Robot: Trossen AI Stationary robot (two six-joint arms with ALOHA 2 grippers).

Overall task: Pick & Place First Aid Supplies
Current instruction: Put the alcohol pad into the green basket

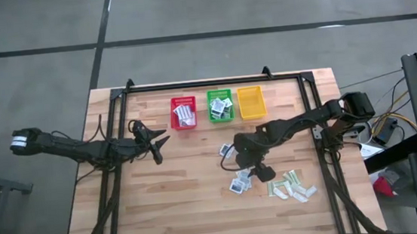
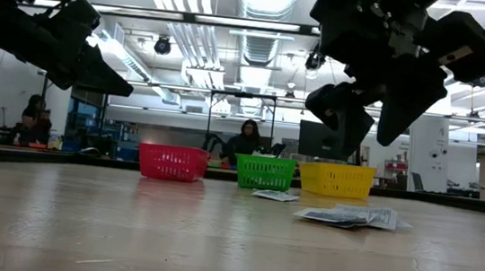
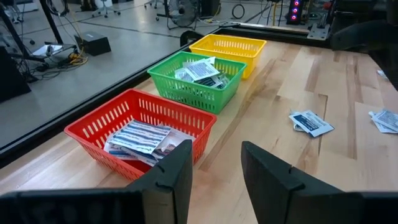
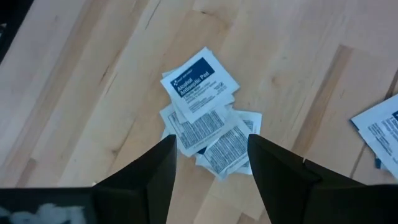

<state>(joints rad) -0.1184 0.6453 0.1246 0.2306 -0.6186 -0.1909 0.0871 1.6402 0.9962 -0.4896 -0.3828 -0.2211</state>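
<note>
Inspection, left to right in the high view. Left tool (image 1: 155, 143), left of centre: fingers spread, holding nothing, above bare table (image 1: 171, 211). Upper centre: red basket (image 1: 183, 112) with striped packets (image 3: 140, 138), green basket (image 1: 220, 105) with square packets, yellow basket (image 1: 251, 102). Right tool (image 1: 252, 168), centre right: fingers apart, empty, over alcohol pad packets (image 4: 202, 127) lying on the table. Pale strips (image 1: 292, 186) lie lower right.

Square white-blue packets (image 4: 202, 118) lie heaped flat on the table. Pale strips (image 1: 294, 187) lie just beside. Striped packets (image 3: 140, 137) fill the red basket (image 3: 99, 121).
</note>
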